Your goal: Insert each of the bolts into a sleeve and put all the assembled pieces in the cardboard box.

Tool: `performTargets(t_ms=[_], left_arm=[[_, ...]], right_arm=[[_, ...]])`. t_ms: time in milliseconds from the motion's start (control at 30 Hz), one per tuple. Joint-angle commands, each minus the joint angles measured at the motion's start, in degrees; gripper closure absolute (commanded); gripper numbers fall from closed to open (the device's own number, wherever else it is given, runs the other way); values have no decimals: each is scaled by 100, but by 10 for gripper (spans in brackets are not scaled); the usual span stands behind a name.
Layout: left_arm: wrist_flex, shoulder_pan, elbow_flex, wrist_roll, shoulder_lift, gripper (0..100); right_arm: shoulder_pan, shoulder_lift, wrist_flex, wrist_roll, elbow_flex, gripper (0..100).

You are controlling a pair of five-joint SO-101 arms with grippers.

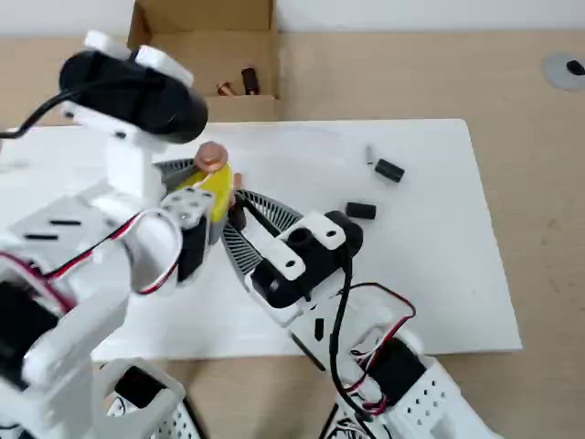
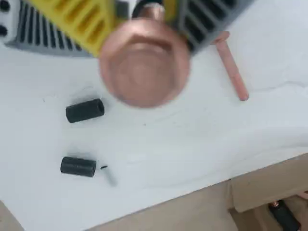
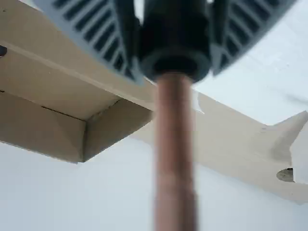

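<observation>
- My left fingers pinch a copper bolt; my right fingers pinch a black sleeve on its shaft.
- Two loose sleeves lie on the open white sheet; the cardboard box sits just beyond its far edge.

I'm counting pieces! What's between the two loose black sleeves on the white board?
Nothing: only bare white board lies between the farther sleeve and the nearer sleeve, as the high view shows.

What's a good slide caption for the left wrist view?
Left hand grips a copper bolt above two black sleeves and a spare bolt.
</observation>
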State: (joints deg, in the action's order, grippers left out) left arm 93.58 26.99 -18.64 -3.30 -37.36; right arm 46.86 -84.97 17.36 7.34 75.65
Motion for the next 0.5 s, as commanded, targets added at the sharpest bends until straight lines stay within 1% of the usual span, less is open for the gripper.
performTargets(t_ms=[0, 100, 467], left_arm=[[-316, 70, 237, -26, -48, 990], [-396, 70, 352, -26, -57, 990], [-237, 70, 334, -35, -57, 990]], right_arm=[[-75, -110, -132, 53, -22, 989], [-75, -127, -132, 44, -22, 989], [-75, -119, -132, 35, -22, 989]])
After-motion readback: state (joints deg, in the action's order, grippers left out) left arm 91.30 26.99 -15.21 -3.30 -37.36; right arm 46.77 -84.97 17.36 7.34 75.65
